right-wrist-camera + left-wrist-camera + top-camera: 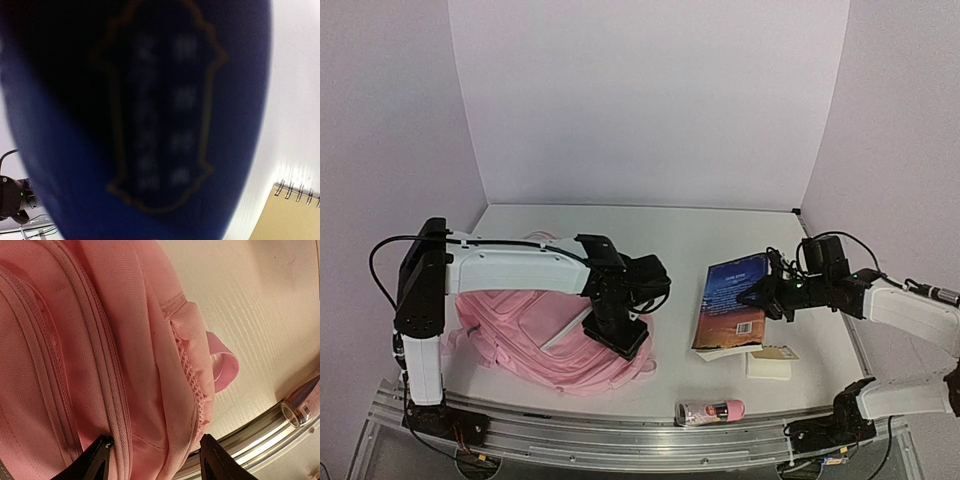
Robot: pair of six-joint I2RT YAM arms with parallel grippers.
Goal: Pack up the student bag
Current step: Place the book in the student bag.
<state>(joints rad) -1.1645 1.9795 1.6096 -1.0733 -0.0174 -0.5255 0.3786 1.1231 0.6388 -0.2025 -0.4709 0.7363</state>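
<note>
The bag [510, 325], seemingly soft and floppy, lies under the left gripper [156, 442], its half-spread jaws straddling fabric beside the zip [98, 375] (pinch there), while the right gripper [762, 294] clamps a book [730, 300].

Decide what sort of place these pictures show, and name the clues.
Probably a robotics test booth: plain white walls enclose a white table, a left arm and right arm are mounted on a metal rail at its near edge, and props include a pink student bag and a book.
</note>
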